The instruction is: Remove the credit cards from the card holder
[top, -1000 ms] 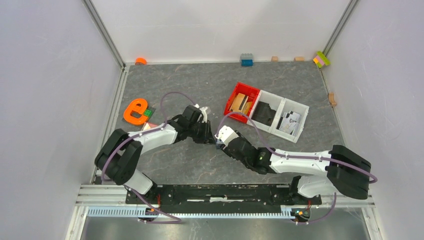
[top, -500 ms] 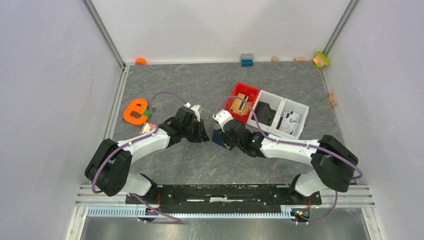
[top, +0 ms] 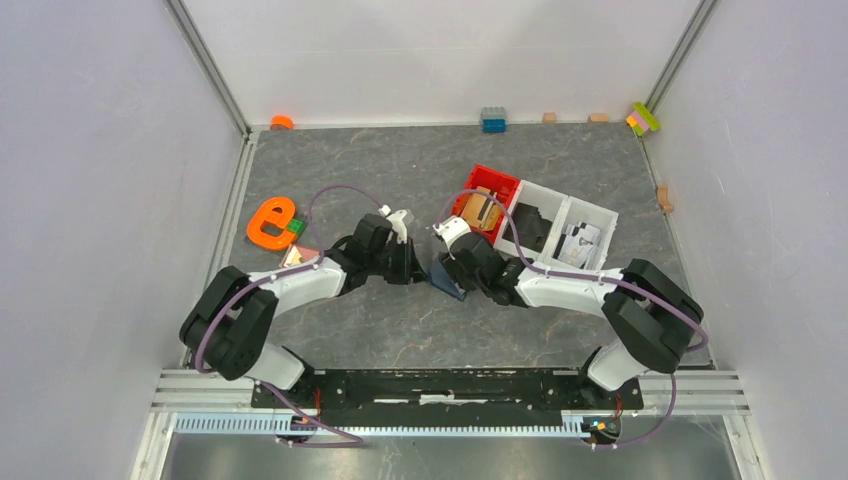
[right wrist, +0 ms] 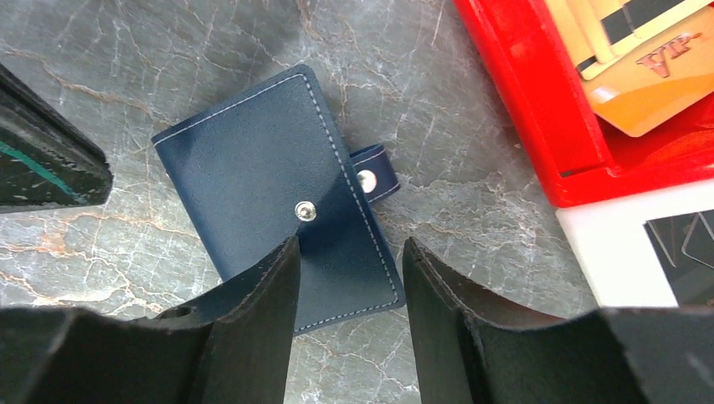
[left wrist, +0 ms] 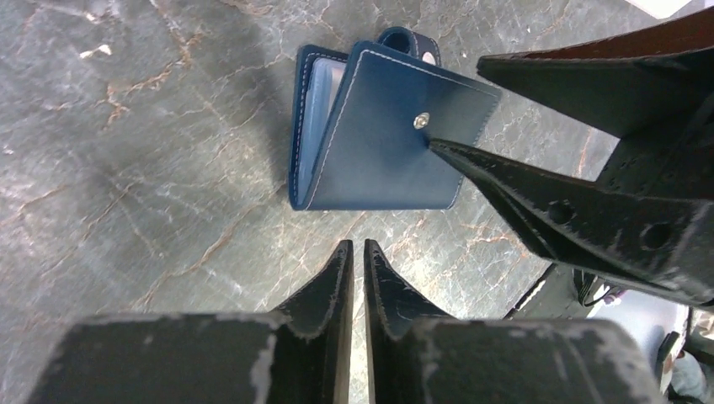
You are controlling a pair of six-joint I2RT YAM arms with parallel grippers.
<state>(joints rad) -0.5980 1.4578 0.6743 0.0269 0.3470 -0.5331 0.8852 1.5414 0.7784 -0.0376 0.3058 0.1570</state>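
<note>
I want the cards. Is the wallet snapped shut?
No, the wallet is unsnapped: its tab lies off the stud, cover slightly ajar.

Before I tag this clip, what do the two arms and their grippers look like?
Both the left arm and right arm have white shells with black joint housings, and a thin purple cable loops along each. The left gripper and right gripper carry black, wedge-shaped fingers tapering to points, scuffed whitish along the edges.

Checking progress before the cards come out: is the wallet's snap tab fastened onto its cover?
No, the snap tab sticks out beside the card holder, its button apart from the stud on the cover.
</note>
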